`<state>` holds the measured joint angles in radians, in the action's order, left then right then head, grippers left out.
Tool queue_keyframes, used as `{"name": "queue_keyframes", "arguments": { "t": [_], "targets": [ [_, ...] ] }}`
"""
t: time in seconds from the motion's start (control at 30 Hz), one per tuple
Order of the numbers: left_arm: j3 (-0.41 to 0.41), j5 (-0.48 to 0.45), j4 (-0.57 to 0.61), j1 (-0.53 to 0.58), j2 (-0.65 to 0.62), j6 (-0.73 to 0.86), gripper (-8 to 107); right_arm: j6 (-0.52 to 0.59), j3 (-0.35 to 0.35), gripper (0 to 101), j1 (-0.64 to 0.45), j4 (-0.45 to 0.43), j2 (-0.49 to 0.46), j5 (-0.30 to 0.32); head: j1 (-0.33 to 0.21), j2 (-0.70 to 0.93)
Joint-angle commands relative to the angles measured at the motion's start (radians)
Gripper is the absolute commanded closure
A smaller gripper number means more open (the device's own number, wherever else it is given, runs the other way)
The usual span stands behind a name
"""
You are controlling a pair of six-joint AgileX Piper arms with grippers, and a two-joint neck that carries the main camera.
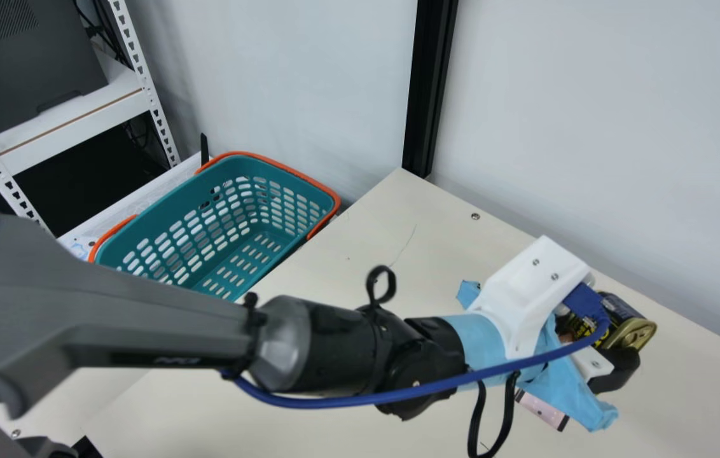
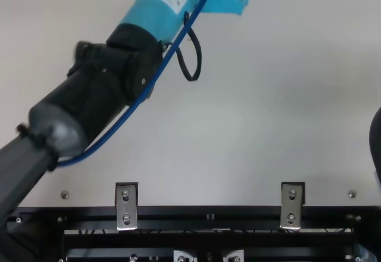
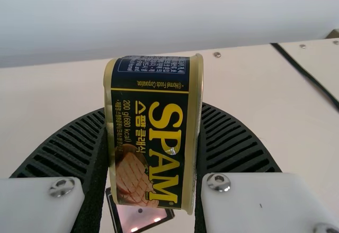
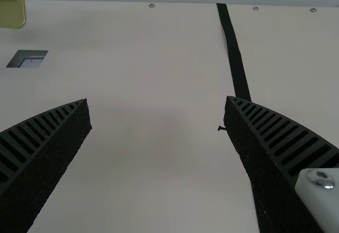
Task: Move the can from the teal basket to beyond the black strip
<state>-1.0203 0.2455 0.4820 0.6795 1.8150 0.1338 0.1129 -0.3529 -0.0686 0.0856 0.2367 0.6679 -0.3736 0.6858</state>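
The left end effector (image 1: 616, 346) pinched the Spam can (image 3: 153, 137) between its two ribbed fingers, one against each end, so the can lay sideways in the grip. It was over the cream bench (image 1: 366, 229), out of the teal basket (image 1: 169, 203) and well apart from the black strip (image 4: 235, 58). The right end effector (image 4: 158, 103) stood spread, a wide gap between its fingers.

A dark-edged flat rectangle (image 3: 140, 220) was on the bench near the can. Light-blue wrapping (image 1: 477, 337) covered the left arm's wrist, and a blue cable (image 1: 360, 401) ran along that arm. The basket, with its orange handles, stood beside the bench.
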Motion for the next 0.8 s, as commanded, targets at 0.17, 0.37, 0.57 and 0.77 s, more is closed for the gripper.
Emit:
{"name": "queue_keyframes", "arguments": {
  "t": [0.17,0.37,0.57,0.77],
  "targets": [
    [0.026,0.104,-0.293,-0.047,0.075,-0.257,89,0.0,0.0,0,0.0,0.0,0.0,0.0,-0.062,0.033],
    [0.041,0.142,-0.327,-0.069,0.078,-0.298,89,0.0,0.0,0,0.0,0.0,0.0,0.0,-0.062,0.033],
    [0.041,0.144,-0.356,-0.069,0.078,-0.312,89,0.0,0.0,0,0.0,0.0,0.0,0.0,-0.062,0.033],
    [0.041,0.144,-0.358,-0.069,0.078,-0.312,89,0.0,0.0,0,0.0,0.0,0.0,0.0,-0.055,-0.03]
  ]
}}
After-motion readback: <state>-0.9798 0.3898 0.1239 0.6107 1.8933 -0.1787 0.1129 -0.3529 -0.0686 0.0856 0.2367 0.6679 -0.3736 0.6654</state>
